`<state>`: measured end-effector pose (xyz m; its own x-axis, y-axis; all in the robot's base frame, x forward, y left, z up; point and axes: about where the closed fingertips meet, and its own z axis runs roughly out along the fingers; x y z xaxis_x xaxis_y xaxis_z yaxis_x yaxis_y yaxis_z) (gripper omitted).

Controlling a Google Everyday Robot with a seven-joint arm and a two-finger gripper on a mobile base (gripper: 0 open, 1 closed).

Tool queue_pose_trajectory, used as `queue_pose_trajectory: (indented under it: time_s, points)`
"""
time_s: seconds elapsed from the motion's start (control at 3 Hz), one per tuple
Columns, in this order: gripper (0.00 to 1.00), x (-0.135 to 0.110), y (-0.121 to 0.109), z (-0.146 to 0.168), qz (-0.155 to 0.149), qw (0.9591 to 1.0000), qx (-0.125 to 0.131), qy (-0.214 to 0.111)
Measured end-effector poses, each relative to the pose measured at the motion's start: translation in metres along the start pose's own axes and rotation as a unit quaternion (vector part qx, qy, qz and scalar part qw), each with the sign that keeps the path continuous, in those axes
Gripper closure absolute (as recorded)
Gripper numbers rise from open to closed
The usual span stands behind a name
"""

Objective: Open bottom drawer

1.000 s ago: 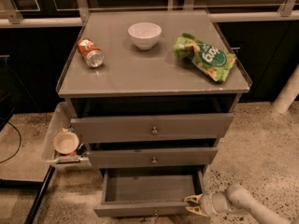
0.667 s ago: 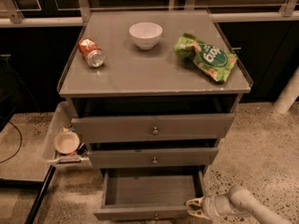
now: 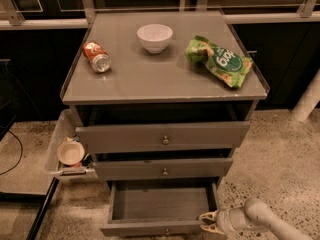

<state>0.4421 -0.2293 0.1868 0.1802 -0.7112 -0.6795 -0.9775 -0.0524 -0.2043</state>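
Observation:
The bottom drawer [image 3: 160, 204] of the grey cabinet is pulled out, showing a shallow empty grey box. Its slim front panel [image 3: 150, 229] sits at the lower edge of the view with a small brass knob [image 3: 166, 231]. My gripper [image 3: 209, 223] is at the drawer's front right corner, low near the floor, with the pale arm [image 3: 260, 219] coming in from the lower right. It is beside the drawer front, to the right of the knob.
The middle drawer [image 3: 162, 169] and top drawer [image 3: 162, 136] are slightly out. On the cabinet top lie a soda can [image 3: 97, 57], a white bowl [image 3: 154, 37] and a green chip bag [image 3: 220, 60]. A clear bin [image 3: 55, 149] with a small bowl [image 3: 70, 152] stands on the floor at left.
The bottom drawer has slid a little further out. My gripper has stayed at its front right corner, shifting slightly.

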Motion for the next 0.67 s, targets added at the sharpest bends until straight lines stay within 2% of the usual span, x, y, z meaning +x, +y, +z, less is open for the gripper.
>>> queue_pose_trajectory:
  time_s: [0.67]
  points:
    - [0.12,0.0,0.0001,0.0001,0.0,1.0,0.0,0.0]
